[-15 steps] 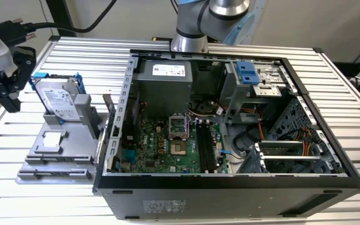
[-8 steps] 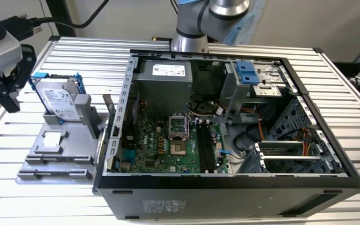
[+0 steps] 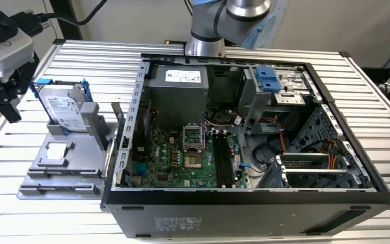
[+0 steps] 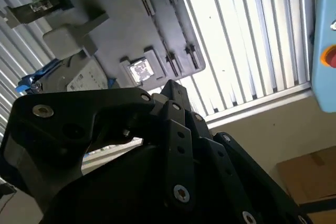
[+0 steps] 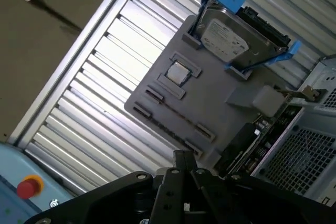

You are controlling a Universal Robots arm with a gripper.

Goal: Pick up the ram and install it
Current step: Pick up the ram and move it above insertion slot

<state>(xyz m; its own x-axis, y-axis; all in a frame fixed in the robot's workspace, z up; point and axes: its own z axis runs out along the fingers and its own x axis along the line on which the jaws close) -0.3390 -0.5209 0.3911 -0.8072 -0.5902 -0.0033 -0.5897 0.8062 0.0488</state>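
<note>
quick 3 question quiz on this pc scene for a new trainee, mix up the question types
1. True or false: the gripper holds the ram.
2. Where is the hard drive? A: in the gripper. B: standing on the grey fixture. C: inside the computer case.
3. Fill in: the ram stands at the fixture's edge, right beside the ____.

Key
1. False. The ram stands on the fixture, apart from the gripper.
2. B
3. computer case
</note>
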